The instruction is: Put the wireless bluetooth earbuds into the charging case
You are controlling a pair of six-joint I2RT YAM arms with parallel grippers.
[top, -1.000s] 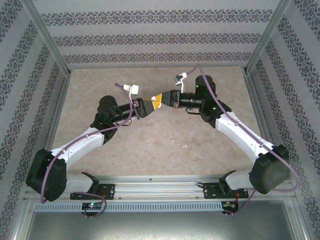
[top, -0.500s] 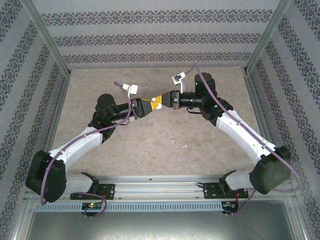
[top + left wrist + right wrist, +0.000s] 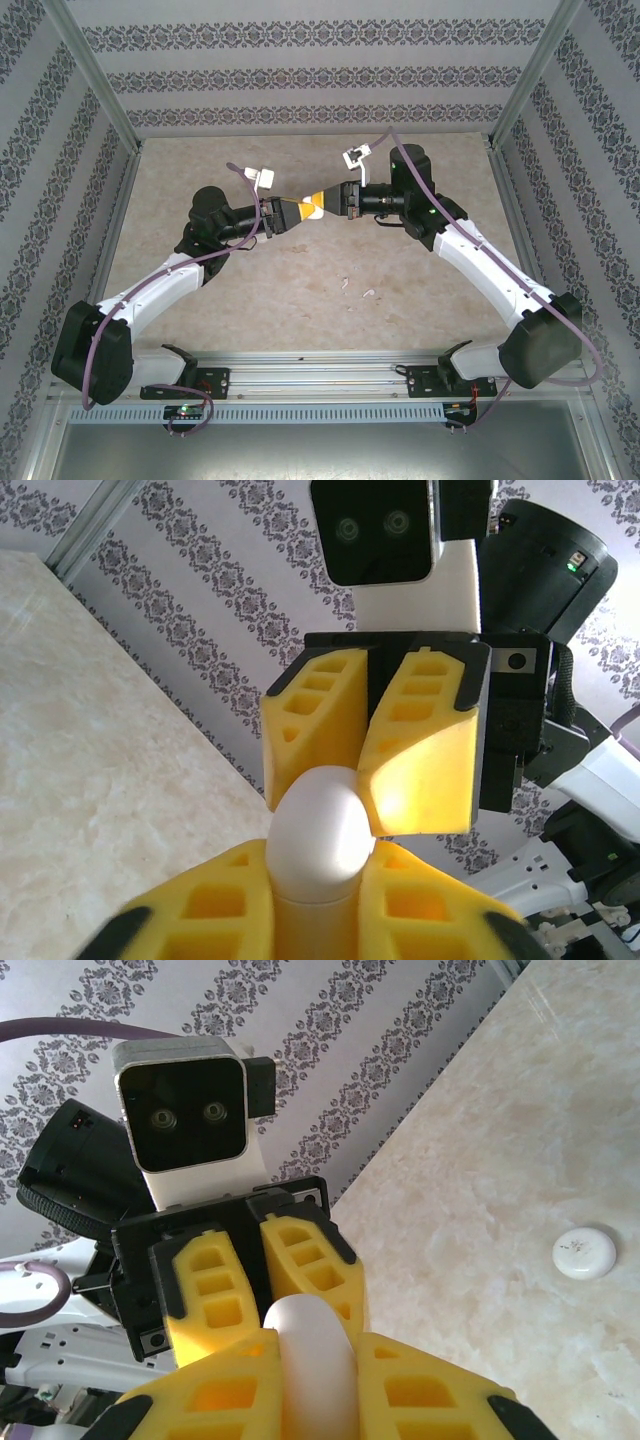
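Patterned walls closed in the marbled beige table, which was bare but for a few small white things. Above its middle my left arm and right arm met nose to nose, clear of the surface. My left gripper was clamped on the lower part of the rounded white case. My right gripper pinched its domed end from the opposite side, so both sets of jaws were closed on the one case in the air. I judged this to be either prying the lid open or a handover; I could not tell which. To do it well, one side should hold firm while the other pulls gently and straight, since the smooth shell could slip out of the grip. A round disc lay on the table at the right edge of the right wrist view. Low of centre in the top view lay what I took for two earbuds, too small to be sure of, well apart from the case.
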